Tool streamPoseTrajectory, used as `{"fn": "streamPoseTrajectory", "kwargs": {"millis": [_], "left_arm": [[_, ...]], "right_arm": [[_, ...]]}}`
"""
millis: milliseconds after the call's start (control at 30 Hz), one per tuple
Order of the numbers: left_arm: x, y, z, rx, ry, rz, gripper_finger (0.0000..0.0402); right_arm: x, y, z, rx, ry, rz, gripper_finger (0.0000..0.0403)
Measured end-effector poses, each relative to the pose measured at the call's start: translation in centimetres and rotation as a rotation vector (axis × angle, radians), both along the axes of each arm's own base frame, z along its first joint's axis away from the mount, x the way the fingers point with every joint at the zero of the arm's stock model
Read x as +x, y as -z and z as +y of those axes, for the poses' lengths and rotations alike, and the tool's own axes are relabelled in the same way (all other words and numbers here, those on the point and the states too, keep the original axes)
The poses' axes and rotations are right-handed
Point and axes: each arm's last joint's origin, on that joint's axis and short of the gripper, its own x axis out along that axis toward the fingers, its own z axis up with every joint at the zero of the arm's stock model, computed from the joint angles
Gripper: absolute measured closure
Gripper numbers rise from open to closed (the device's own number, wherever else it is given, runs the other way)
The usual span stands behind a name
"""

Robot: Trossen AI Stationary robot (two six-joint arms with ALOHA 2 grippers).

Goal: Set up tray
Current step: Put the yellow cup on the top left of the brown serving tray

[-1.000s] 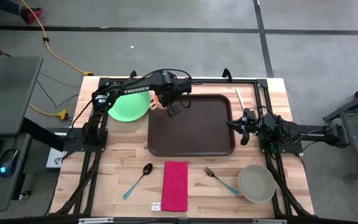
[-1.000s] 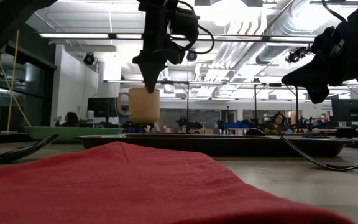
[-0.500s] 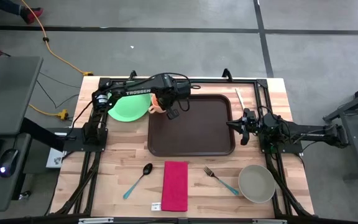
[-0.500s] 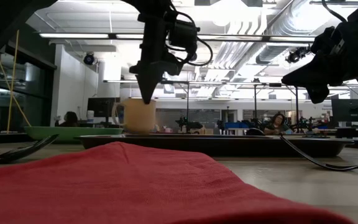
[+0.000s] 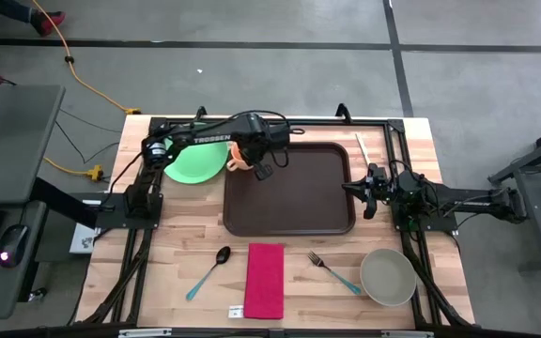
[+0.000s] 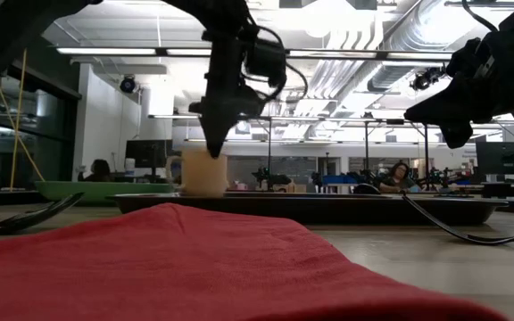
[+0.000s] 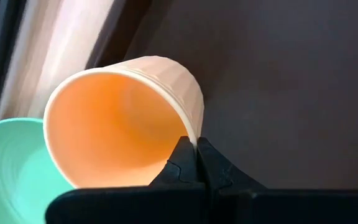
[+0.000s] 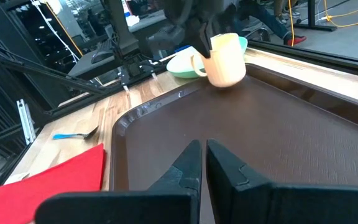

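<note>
A peach cup with a handle [image 5: 239, 158] [image 6: 203, 173] [image 8: 226, 58] sits tilted at the far left corner of the dark brown tray [image 5: 299, 202] [image 8: 278, 143]. My left gripper [image 5: 260, 171] [image 6: 214, 148] [image 7: 196, 160] is above it, shut on its rim. A green plate [image 5: 195, 161] [image 7: 8, 171] rests on the table just left of the tray, beside the cup. My right gripper [image 5: 368, 193] [image 8: 202, 157] hovers shut over the tray's right rim and touches nothing. My left gripper pinches the cup's rim [image 7: 191, 134] with one finger inside the cup and one outside. The fingers [image 6: 214, 143] point down from above. The cup tilts in the hold, its mouth leaning toward the green plate, and its base [image 6: 203, 192] is down at the tray's floor.
On the near part of the table lie a spoon [image 5: 209, 270], a red napkin [image 5: 264, 279] [image 6: 194, 267], a fork [image 5: 334, 272] and a grey bowl [image 5: 388, 277]. A pale stick [image 5: 363, 148] lies by the tray's far right corner. Most of the tray floor is bare.
My left gripper has come down with the cup over the tray's far left corner. The cup, held well above the tray a second ago, now has its base down at the tray's floor. The gripper has stayed shut on the rim.
</note>
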Motion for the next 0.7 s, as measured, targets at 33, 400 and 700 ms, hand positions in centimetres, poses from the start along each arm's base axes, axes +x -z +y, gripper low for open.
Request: {"fn": "streamPoseTrajectory", "kwargs": {"millis": [33, 400, 700], "left_arm": [[-0.06, 0.22, 0.0, -0.002, -0.005, 0.017, 0.039], [0.43, 0.84, 0.17, 0.01, -0.014, 0.005, 0.039], [0.45, 0.83, 0.23, 0.026, -0.007, 0.008, 0.039]], "right_arm": [[0.0, 0.01, 0.0, 0.001, 0.0, 0.0, 0.0403], [0.0, 0.0, 0.0, 0.015, 0.001, -0.003, 0.0402], [0.0, 0.0, 0.0, 0.015, 0.002, -0.003, 0.0402]]}}
